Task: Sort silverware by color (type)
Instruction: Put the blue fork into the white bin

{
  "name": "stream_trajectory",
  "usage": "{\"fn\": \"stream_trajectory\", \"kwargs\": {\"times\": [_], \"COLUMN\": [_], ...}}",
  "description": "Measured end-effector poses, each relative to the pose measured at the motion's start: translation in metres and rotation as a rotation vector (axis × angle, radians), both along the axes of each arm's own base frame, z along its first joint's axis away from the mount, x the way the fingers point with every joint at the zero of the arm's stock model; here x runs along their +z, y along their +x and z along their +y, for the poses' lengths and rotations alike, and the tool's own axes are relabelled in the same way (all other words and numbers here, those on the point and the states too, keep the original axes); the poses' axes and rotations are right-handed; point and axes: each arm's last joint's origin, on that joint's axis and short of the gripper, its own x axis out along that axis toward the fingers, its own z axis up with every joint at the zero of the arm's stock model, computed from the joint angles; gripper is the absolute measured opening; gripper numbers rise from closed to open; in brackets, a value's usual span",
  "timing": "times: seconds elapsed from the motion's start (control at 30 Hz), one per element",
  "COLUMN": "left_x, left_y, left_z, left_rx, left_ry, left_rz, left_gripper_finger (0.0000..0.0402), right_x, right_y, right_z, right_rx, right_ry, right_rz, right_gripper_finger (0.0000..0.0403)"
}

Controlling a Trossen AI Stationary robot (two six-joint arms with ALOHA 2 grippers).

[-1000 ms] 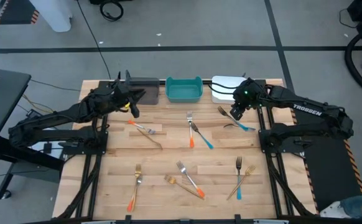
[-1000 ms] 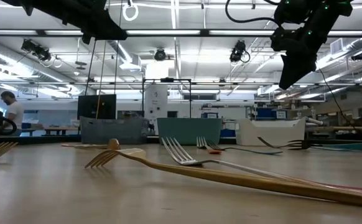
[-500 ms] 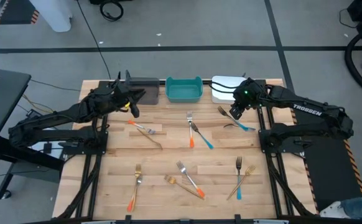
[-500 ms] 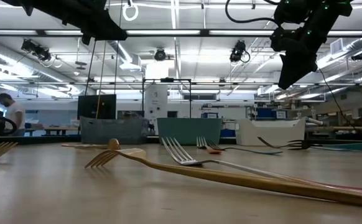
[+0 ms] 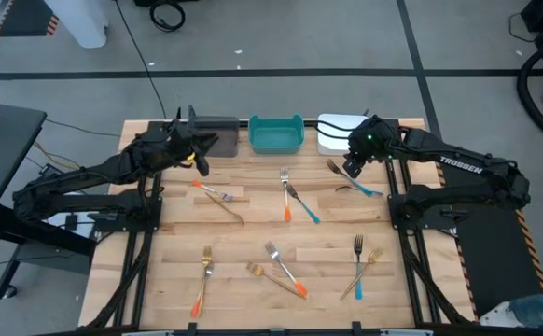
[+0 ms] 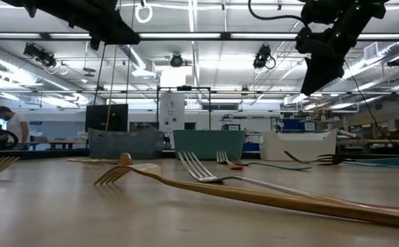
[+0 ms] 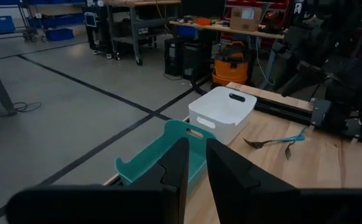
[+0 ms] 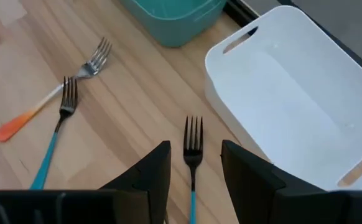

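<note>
Several slim forks lie flat on the wooden table (image 5: 253, 233): orange-handled ones (image 5: 287, 198), blue-handled ones (image 5: 358, 264) and gold ones (image 5: 264, 273). My right gripper (image 5: 352, 166) hangs open, well above the table near the white bin (image 5: 335, 131). In the right wrist view its fingers stand on either side of a blue-handled fork (image 8: 192, 149) lying far below, touching nothing. My left gripper (image 5: 197, 157) waits over the grey bin's (image 5: 217, 133) corner, its fingers (image 7: 182, 168) nearly together and holding nothing.
Grey, teal (image 5: 276, 134) and white bins stand in a row along the far edge. A crossed orange and blue fork pair (image 8: 63, 106) lies left of the right gripper. More forks are scattered near the table's near edge. A person sits far behind the table (image 6: 11, 123).
My right gripper has shifted slightly toward the table's left and a little up, still open. The forks and the left arm have kept still.
</note>
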Motion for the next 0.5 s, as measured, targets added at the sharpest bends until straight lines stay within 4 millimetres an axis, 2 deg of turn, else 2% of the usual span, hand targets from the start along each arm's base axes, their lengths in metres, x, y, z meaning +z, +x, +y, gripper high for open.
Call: {"fn": "stream_trajectory", "kwargs": {"times": [0.23, 0.5], "left_x": [0.010, 0.008], "left_y": [0.001, 0.001], "left_z": [0.000, 0.000], "left_rx": [0.003, 0.011], "left_ry": [0.012, -0.058], "left_rz": [-0.112, -0.136], "left_gripper_finger": [0.0064, 0.0064], "right_x": [-0.007, -0.042], "right_y": [-0.004, -0.010], "right_z": [0.006, 0.012], "right_rx": [0.049, 0.117], "right_ry": [0.028, 0.112], "right_rz": [0.086, 0.192], "right_gripper_finger": [0.0149, 0.0149]}}
